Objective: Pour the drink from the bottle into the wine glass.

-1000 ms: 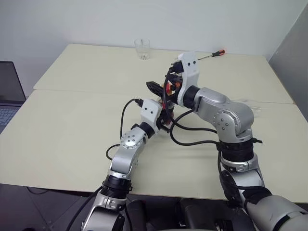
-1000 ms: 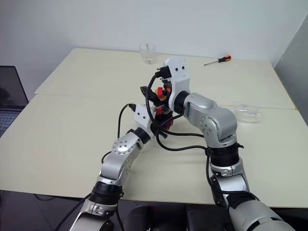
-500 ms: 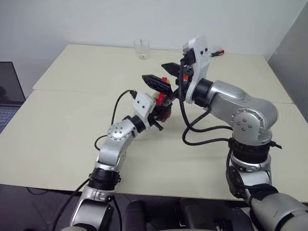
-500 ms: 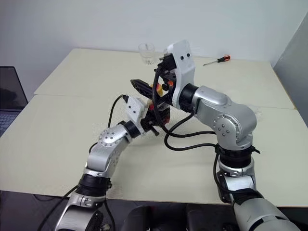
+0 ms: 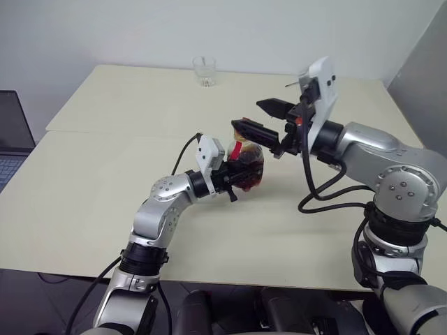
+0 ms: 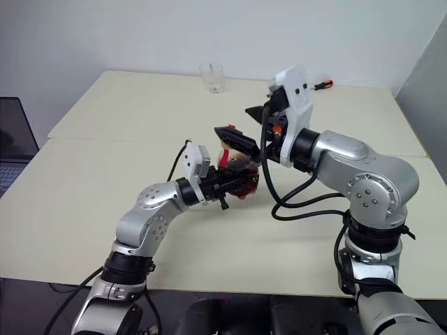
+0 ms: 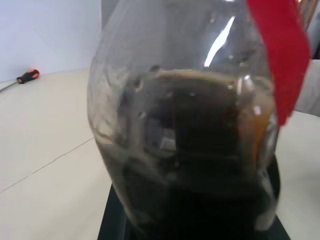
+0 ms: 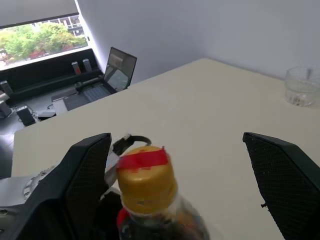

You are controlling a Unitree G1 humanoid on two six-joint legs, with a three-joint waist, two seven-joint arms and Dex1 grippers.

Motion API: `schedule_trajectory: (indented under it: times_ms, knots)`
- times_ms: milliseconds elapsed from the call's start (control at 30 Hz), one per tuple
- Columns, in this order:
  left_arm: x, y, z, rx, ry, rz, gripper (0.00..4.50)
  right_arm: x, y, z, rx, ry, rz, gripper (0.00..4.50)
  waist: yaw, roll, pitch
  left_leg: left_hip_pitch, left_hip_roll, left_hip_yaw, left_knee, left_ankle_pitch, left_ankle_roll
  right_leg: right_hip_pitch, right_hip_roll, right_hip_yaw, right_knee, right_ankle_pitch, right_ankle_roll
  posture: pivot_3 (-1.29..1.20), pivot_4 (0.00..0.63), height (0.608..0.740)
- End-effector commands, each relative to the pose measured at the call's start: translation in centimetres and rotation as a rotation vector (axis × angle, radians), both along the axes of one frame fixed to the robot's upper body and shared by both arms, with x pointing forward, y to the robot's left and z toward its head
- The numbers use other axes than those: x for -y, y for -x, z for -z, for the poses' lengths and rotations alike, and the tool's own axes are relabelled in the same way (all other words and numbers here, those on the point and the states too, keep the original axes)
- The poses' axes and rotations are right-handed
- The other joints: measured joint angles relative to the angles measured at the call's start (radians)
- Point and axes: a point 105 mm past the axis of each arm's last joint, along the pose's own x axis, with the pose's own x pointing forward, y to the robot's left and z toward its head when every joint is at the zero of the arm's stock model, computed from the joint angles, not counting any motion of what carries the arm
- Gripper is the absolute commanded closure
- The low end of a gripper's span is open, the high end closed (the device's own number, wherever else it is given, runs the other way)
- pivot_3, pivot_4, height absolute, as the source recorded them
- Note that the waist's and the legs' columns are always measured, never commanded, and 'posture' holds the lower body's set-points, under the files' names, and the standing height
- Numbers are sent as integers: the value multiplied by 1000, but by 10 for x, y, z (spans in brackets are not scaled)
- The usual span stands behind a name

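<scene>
The bottle (image 5: 246, 166) is sitting in the left claw (image 5: 234, 180), which is clamping shut around its bulbous clear base and holding it well above the table (image 5: 98, 188) near the middle. The drink (image 7: 200, 165) is showing as a dark brown-red pool filling the lower part of the base, with a foamy ring at its surface, and a red label strip (image 7: 277, 55) is running down the side. From the right wrist view the yellow-orange cap (image 8: 146, 177) is sitting screwed on the neck with a red band across its top. The right claw (image 5: 262, 118) is hanging spread wide, its two black fingers (image 8: 280, 175) standing either side of the cap without touching it. A second ago both claws were bunched together over the bottle, the right one down close on the cap; now the right arm is pulling back and up toward the robot's right, but one of its fingers is still showing across the top of the bottle. The left arm is swinging its elbow outward, so the left claw is now pointing more toward the right arm. The tumbler (image 5: 204, 70) is standing at the table's far edge, and a screwdriver (image 6: 323, 84) is lying beyond the right arm.
</scene>
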Motion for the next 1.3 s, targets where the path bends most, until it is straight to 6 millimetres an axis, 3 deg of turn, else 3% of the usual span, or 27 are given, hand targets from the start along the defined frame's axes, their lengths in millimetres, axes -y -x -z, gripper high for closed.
schedule_trajectory:
  times_ms: [33,200,633,1000,1300]
  knots:
    - [9,8,-18,75,23,37,3708,-12,7,-5,37,-26,-37,0,0,0,0,0,0,0,0,0,0,0,0,0,0,0,0,0,150,740]
    - [12,8,-15,67,22,30,3708,-21,9,-1,19,-50,-74,0,3,0,0,0,0,0,0,0,0,0,0,0,-1,0,0,0,150,740]
    - [12,13,-14,76,3,33,3708,-21,-16,7,24,-25,3,0,4,0,0,0,0,0,0,0,0,0,0,0,-1,0,0,0,150,740]
    - [11,12,-14,74,-4,29,3708,-5,-16,0,54,-9,27,0,4,0,0,0,0,0,0,0,0,0,0,0,-1,0,0,0,150,740]
    - [9,11,-14,80,-7,20,3708,7,-11,4,50,22,35,0,4,0,0,0,0,0,0,0,0,0,-1,0,-1,0,0,0,150,740]
